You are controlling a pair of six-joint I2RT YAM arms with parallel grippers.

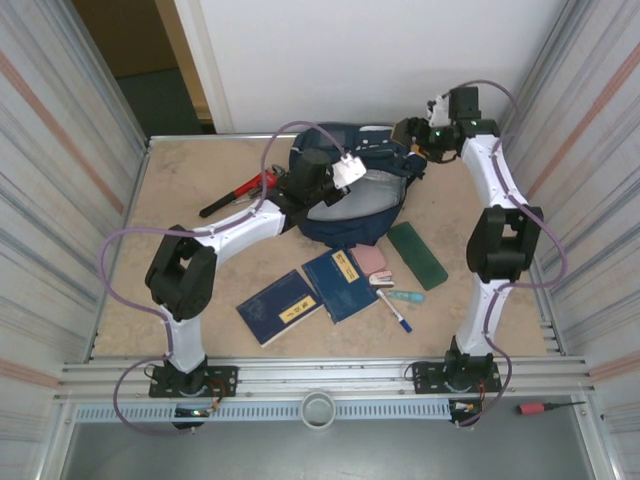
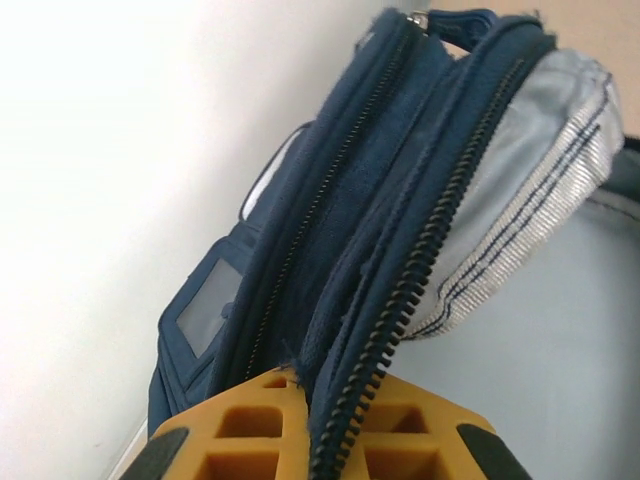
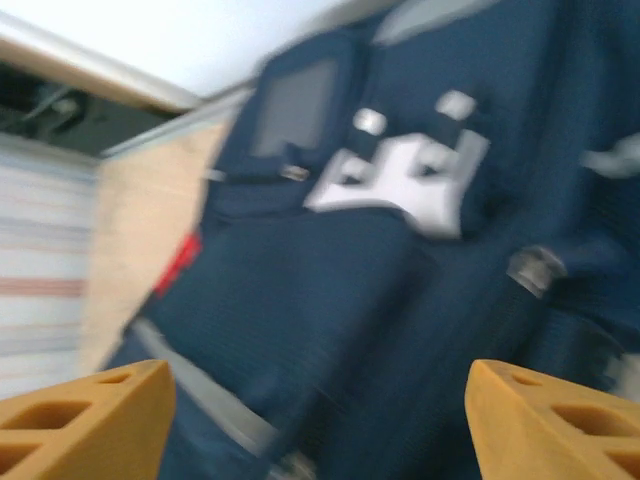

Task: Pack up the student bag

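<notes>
At the near edge, a red-handled screwdriver lies off the table, right of the right arm's base. Just beyond the bases, 2 navy books with yellow labels lie side by side; their writing is too small to read. Right of them are a pen, a teal tube, a pink item and a flat green case. The tabletop left of the books is bare out to the side wall.

The student bag lies at the far middle of the table, close to the back wall. The left gripper is clamped on the bag's zipper edge, with navy fabric pinched between its yellow fingers. A red-handled tool lies left of the bag.

The right gripper stands with its jaws spread wide and holds nothing. It is at the bag's far right end. The white patch before it is too blurred to read.
</notes>
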